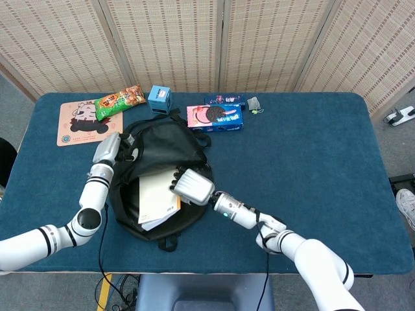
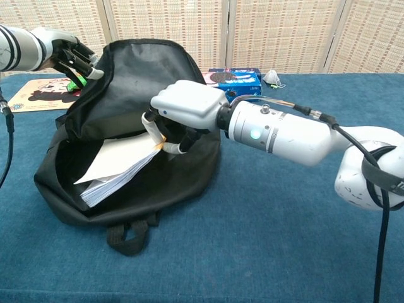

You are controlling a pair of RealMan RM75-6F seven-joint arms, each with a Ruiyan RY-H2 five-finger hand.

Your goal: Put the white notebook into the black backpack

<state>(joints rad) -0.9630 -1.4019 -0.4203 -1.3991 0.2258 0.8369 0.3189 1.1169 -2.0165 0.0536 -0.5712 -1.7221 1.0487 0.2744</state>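
Now my right hand [image 2: 183,108] pinches the white notebook [image 2: 123,165] at its right edge, long axis running into the black backpack [image 1: 162,149] mouth, while my left hand [image 2: 69,57] grips the flap up.

Both my arms reach inward, hands closed.
My left hand [image 2: 66,57] is raised with fingers clenched; my right hand [image 2: 183,110] pinches with curled fingers, forearm stretched level.

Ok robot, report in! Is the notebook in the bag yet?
Right hand holds the white notebook, partway inside the black backpack. Left hand holds the flap up. Nothing in the way.
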